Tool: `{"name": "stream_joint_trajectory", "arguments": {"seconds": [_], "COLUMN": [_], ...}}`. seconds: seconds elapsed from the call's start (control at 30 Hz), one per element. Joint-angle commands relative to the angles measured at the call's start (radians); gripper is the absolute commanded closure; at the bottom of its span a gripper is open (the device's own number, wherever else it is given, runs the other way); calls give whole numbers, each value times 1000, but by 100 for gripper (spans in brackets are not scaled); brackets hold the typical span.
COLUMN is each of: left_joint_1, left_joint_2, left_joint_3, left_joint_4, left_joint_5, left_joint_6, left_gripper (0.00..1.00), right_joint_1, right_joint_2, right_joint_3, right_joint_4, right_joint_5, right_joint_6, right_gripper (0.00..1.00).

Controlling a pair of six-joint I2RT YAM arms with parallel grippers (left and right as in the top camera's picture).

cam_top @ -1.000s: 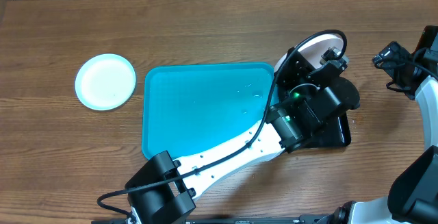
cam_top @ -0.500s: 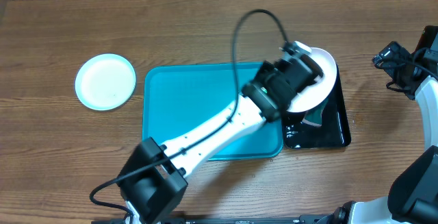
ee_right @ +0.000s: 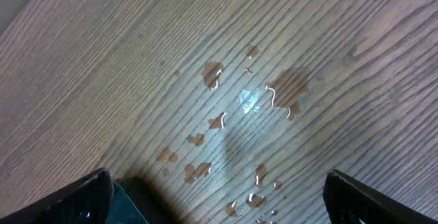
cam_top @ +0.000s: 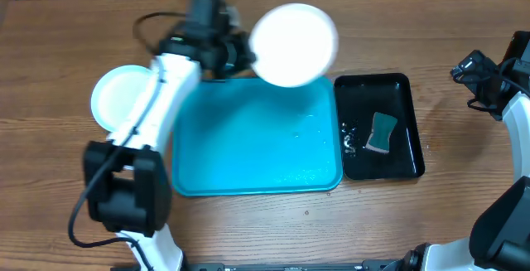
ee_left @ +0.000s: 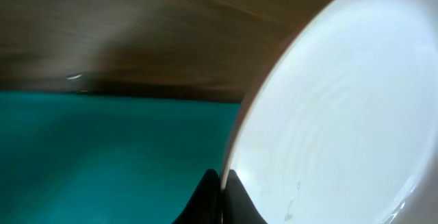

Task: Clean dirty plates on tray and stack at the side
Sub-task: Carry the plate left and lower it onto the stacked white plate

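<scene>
Worktop (cam_top: 248, 6) carries the turquoise tray (cam_top: 248, 151), wet with droplets. White plate (cam_top: 294, 43) hangs over the tray's far edge, rim clenched in the left jaws. Blue plate (cam_top: 112, 105) sits just left of the tray. Right jaws gape wide above wet worktop.

- white plate (cam_top: 294, 43) — round, blurred; held up over tray's (cam_top: 240, 147) far edge, rim pinched in left gripper (ee_left: 220, 195)
- pale blue plate (cam_top: 120, 101) — flat on table (cam_top: 74, 22), just left of tray
- tray: turquoise, rect.; water drops near right end
</scene>
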Motion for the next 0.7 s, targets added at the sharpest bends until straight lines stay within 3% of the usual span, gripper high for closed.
{"name": "stream_joint_trajectory", "arguments": {"seconds": [0.0, 0.3, 0.47, 0.67], "left_joint_1": [167, 571, 741, 825], "left_joint_2": [2, 2, 2, 2], "left_joint_3": [20, 20, 20, 1], "left_joint_4": [-76, -283, -359, -365], "left_joint_5": [171, 137, -47, -306], "left_joint_6": [-34, 129, 130, 126], "left_gripper": [96, 96, 96, 96], "right_joint_1": [2, 2, 2, 2], "right_joint_2": [-26, -26, -26, -26], "right_joint_3": [2, 2, 2, 2], "right_joint_4": [5, 5, 5, 5], "right_joint_5": [0, 0, 0, 0], "right_joint_6": [5, 5, 5, 5], "right_gripper": [0, 0, 0, 0]}}
